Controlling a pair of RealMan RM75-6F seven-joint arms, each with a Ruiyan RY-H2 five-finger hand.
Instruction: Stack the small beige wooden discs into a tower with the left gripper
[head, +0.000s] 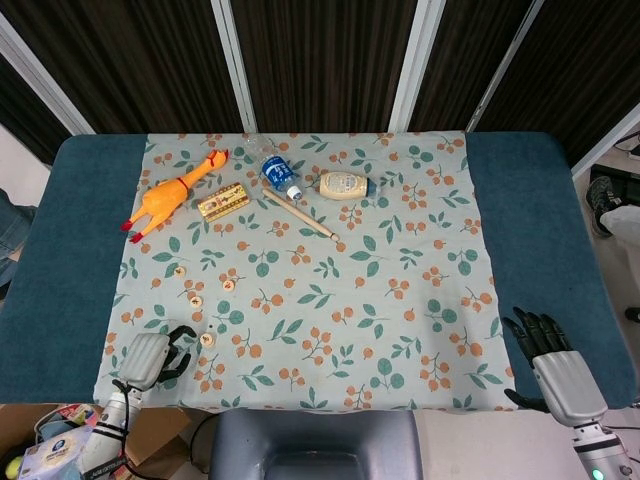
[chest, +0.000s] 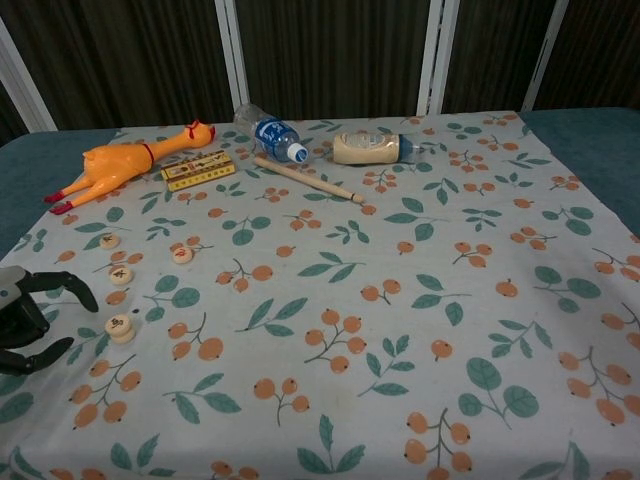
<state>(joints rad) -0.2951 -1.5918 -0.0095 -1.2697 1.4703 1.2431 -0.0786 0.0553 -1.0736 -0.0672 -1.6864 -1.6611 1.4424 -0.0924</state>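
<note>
Several small beige wooden discs lie on the floral cloth at the left. Single ones sit at disc (chest: 120, 272), disc (chest: 117, 297) and disc (chest: 182, 254). A low stack of discs (chest: 120, 327) stands nearest the front and shows in the head view as the stack (head: 206, 340). My left hand (chest: 30, 318) rests on the cloth just left of that stack, fingers curved and apart, holding nothing; the head view shows the left hand (head: 150, 358) too. My right hand (head: 548, 350) lies at the table's front right, fingers spread and empty.
At the back left lie a rubber chicken (chest: 120, 165), a yellow box (chest: 200, 172), a water bottle (chest: 272, 133), a wooden stick (chest: 308, 178) and a mayonnaise bottle (chest: 370, 148). The cloth (chest: 400, 300) covers a blue table (head: 80, 250).
</note>
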